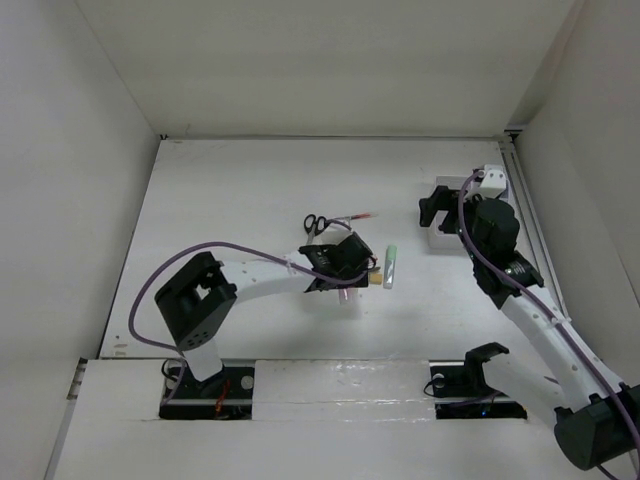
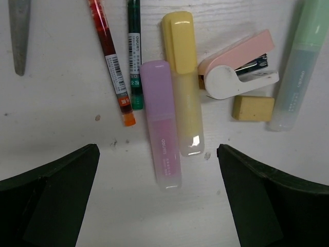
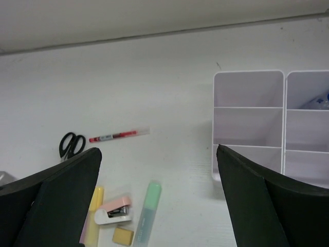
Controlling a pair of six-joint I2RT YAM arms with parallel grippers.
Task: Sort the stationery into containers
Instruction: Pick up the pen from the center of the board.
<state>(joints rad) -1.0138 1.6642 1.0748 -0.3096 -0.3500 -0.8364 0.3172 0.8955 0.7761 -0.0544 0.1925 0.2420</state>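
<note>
My left gripper (image 1: pixel 340 262) (image 2: pixel 157 170) is open and hovers low over a cluster of stationery. Between its jaws lie a pale pink marker (image 2: pixel 162 123) and a yellow marker (image 2: pixel 182 82). Beside them are a pink-white stapler (image 2: pixel 236 69), a small yellowish block (image 2: pixel 253 108), a light green marker (image 2: pixel 298 67) (image 1: pixel 389 266), a thin red pen (image 2: pixel 110 56) and a green pen (image 2: pixel 134 56). Black-handled scissors (image 1: pixel 315 223) (image 3: pixel 72 145) lie further back. My right gripper (image 1: pixel 440 212) (image 3: pixel 158 152) is open and empty, above the white organizer box (image 3: pixel 248 90).
A second red pen (image 3: pixel 115 136) (image 1: pixel 355 218) lies beside the scissors. The organizer's right section (image 3: pixel 307 128) holds a small bluish item (image 3: pixel 320 100). White walls enclose the table on the left, back and right.
</note>
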